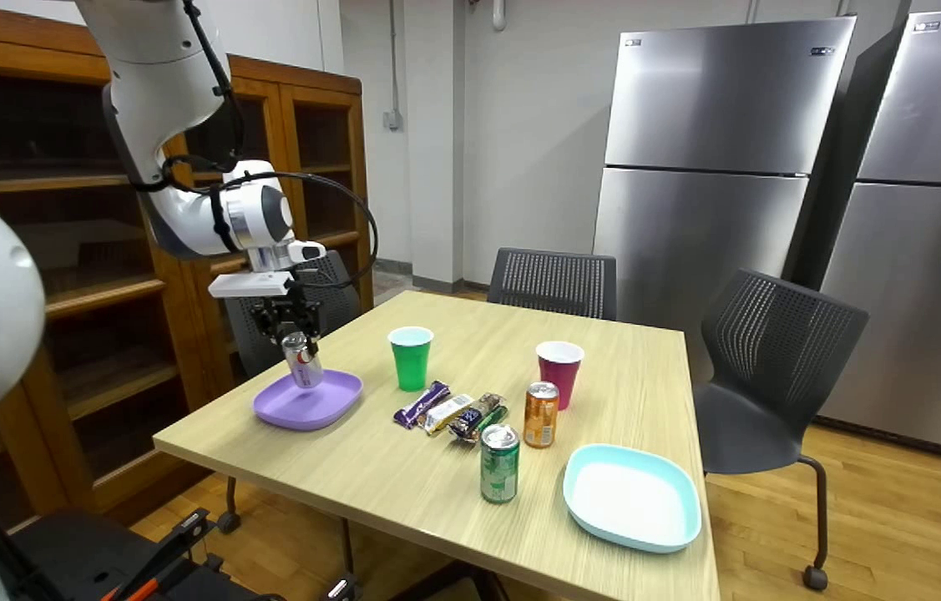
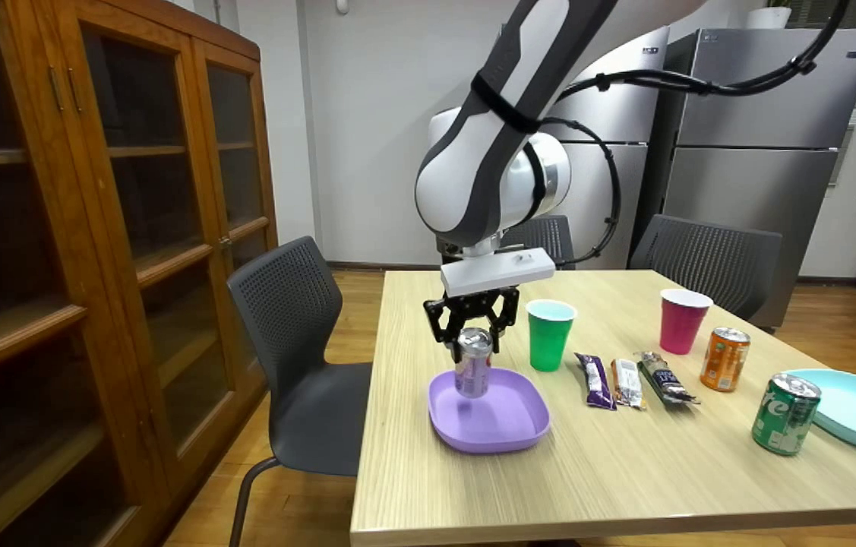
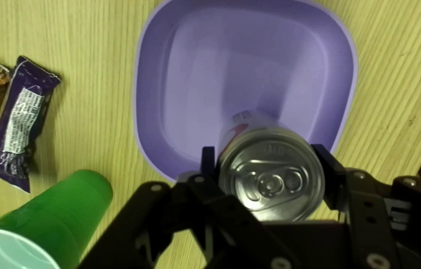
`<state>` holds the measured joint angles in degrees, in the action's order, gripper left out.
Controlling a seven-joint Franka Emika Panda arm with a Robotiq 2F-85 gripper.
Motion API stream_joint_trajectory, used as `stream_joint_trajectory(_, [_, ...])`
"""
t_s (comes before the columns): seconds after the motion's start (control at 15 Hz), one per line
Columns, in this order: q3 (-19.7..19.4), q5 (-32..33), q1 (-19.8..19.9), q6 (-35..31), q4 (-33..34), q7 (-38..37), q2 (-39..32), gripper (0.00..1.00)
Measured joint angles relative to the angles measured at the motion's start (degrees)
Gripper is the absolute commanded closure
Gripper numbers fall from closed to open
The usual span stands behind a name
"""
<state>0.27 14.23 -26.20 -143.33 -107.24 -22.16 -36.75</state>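
Note:
Upright between the black fingers of my gripper (image 2: pixel 475 348) is a silver can (image 2: pixel 472 376), with a finger pressed to each side near its top. In the wrist view the lid of the can (image 3: pixel 270 183) faces the camera, and the gripper (image 3: pixel 265 164) closes around it from both sides. Directly under the can lies a purple plate (image 3: pixel 195 74), with a shadow on it. Both exterior views show the can (image 1: pixel 303 367) over this plate (image 1: pixel 341 396), within its rim. Whether the can's base touches the plate I cannot tell.
A green cup (image 2: pixel 548 342) stands close to the gripper. Beyond it lie several wrapped bars (image 2: pixel 596 380). Farther along the table are a magenta cup (image 1: pixel 558 376), an orange can (image 1: pixel 540 417), a green can (image 1: pixel 499 467) and a light blue plate (image 1: pixel 633 501). Chairs (image 2: pixel 298 319) surround the table.

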Motion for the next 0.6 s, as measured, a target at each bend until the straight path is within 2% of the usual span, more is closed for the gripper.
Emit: stream_joint_trajectory(0.6, [0.5,-0.3,-0.1,5.1,10.3,0.0,-7.1,0.61])
